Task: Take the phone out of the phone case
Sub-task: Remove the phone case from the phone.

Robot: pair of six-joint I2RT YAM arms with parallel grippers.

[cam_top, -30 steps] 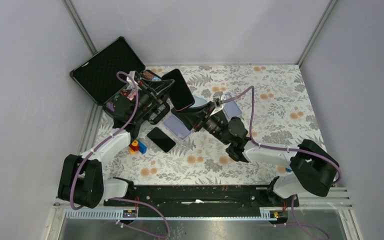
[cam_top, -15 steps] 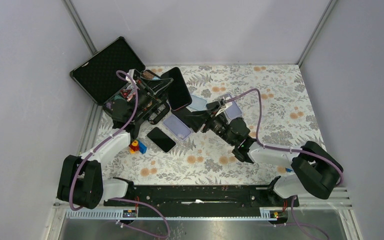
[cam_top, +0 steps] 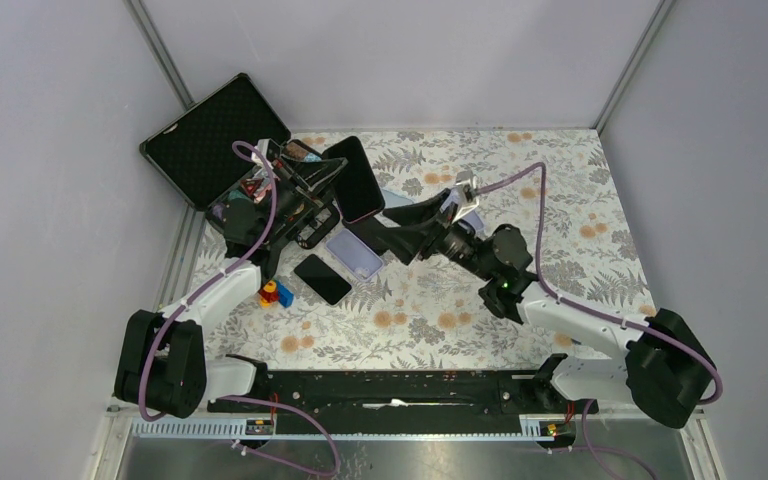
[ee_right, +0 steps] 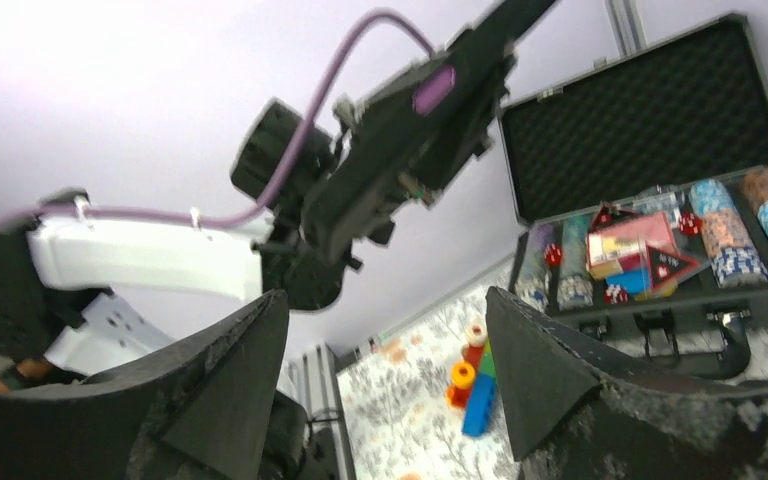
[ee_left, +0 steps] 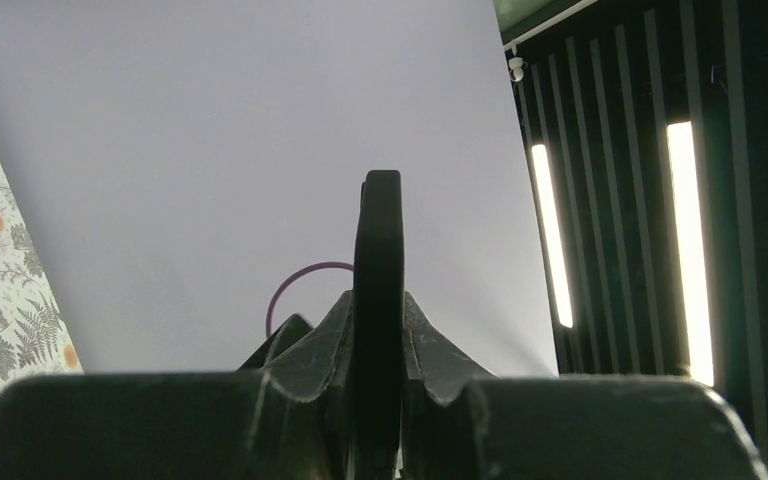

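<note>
left claw point(cam_top: 330, 186) is clenched on the dark phone point(cam_top: 358, 180), holding it raised and tilted above the floral surface point(cam_top: 560, 190) (the phone shows edge-on in the left wrist view). right claw point(ee_right: 386, 296) gapes wide, gripping nothing, just beside the phone. a lilac case point(cam_top: 354, 253) lies flat on the surface below.
</note>
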